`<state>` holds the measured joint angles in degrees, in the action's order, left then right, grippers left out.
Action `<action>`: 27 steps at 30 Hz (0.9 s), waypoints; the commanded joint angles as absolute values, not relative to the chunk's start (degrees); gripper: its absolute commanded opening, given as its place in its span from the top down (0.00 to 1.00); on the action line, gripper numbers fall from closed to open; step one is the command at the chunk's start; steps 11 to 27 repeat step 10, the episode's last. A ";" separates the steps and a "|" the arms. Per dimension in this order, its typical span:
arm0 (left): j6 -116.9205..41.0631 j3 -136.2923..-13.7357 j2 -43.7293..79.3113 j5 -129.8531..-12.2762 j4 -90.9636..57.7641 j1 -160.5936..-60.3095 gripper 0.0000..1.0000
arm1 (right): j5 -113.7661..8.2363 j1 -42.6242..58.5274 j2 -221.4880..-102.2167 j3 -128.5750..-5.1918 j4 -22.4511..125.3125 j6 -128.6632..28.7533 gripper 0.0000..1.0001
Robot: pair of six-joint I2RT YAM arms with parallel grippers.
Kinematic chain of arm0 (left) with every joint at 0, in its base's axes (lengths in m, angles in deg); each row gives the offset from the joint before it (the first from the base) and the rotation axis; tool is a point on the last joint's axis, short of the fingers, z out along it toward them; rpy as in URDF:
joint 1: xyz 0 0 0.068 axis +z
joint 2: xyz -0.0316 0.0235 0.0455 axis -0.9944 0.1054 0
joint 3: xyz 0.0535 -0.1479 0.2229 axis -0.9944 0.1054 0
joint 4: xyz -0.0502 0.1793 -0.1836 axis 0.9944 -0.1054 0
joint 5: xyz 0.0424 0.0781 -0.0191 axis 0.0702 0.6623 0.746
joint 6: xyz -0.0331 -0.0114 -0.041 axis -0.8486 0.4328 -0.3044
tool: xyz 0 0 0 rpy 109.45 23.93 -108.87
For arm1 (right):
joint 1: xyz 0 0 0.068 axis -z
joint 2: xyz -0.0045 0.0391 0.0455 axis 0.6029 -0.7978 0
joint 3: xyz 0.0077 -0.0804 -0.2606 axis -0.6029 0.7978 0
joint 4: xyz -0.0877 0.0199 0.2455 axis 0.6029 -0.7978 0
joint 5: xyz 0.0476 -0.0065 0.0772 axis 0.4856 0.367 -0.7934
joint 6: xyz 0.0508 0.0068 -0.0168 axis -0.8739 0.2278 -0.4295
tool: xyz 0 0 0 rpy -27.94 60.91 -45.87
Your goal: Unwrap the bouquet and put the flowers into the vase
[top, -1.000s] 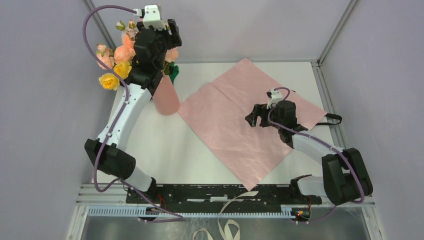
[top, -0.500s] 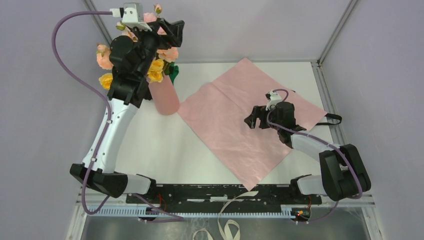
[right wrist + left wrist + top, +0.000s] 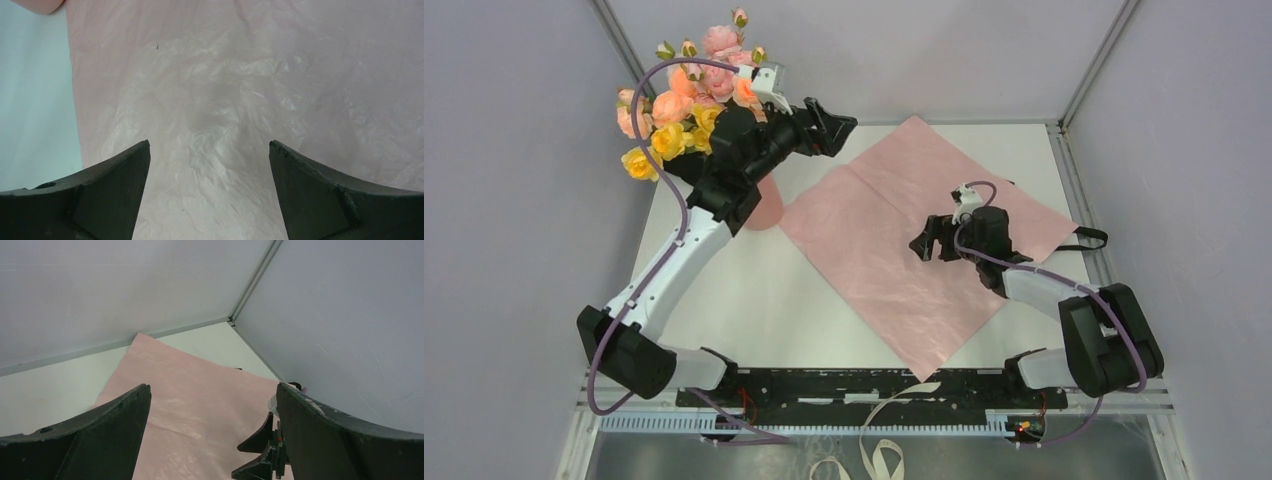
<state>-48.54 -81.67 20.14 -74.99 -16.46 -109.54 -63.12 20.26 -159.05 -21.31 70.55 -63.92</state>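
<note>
The left gripper (image 3: 834, 125) stands released, its two black, curved, matte fingers spread wide with nothing between them. It is raised above the table's far edge and points toward the far right corner. In the left wrist view (image 3: 212, 390) the pink paper (image 3: 200, 400) and the grey walls show in the gap. Just behind this arm's wrist, at the far left corner of the table (image 3: 754, 290), the flowers (image 3: 686, 95) fan out above the arm. They are peach-pink roses with layered petals, small round yellow blooms and a few closed buds. Their stems run down behind the arm to the vase (image 3: 772, 205), a smooth salmon-pink cylinder that the arm mostly hides. Only its lower right side shows, touching the left corner of the paper.

The right gripper (image 3: 929, 238) is also released, fingers wide apart, and hangs low over the middle of the pink paper (image 3: 894, 250). Its wrist view (image 3: 210, 145) shows thin, crinkled tissue with fine creases between the fingers. The sheet lies spread flat as a diamond, one corner at the far edge and one at the near edge. A black ribbon (image 3: 1089, 238) lies at the paper's right corner, by the table's right edge.
</note>
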 commanded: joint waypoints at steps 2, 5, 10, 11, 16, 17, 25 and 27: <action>-47.97 -80.64 19.88 -74.78 -15.36 -110.40 0.00 | -62.73 18.60 -159.00 -21.31 72.70 -64.63 0.06; -48.06 -78.76 20.27 -74.58 -14.79 -110.83 0.00 | -61.91 17.93 -158.90 -21.61 72.10 -64.54 0.06; -47.62 -77.46 20.75 -74.09 -14.41 -111.26 0.00 | -60.95 16.63 -158.91 -21.91 71.59 -64.46 0.06; -47.62 -77.46 20.75 -74.09 -14.41 -111.26 0.00 | -60.95 16.63 -158.91 -21.91 71.59 -64.46 0.06; -47.62 -77.46 20.75 -74.09 -14.41 -111.26 0.00 | -60.95 16.63 -158.91 -21.91 71.59 -64.46 0.06; -47.62 -77.46 20.75 -74.09 -14.41 -111.26 0.00 | -60.95 16.63 -158.91 -21.91 71.59 -64.46 0.06; -47.62 -77.46 20.75 -74.09 -14.41 -111.26 0.00 | -60.95 16.63 -158.91 -21.91 71.59 -64.46 0.06; -47.62 -77.46 20.75 -74.09 -14.41 -111.26 0.00 | -60.95 16.63 -158.91 -21.91 71.59 -64.46 0.06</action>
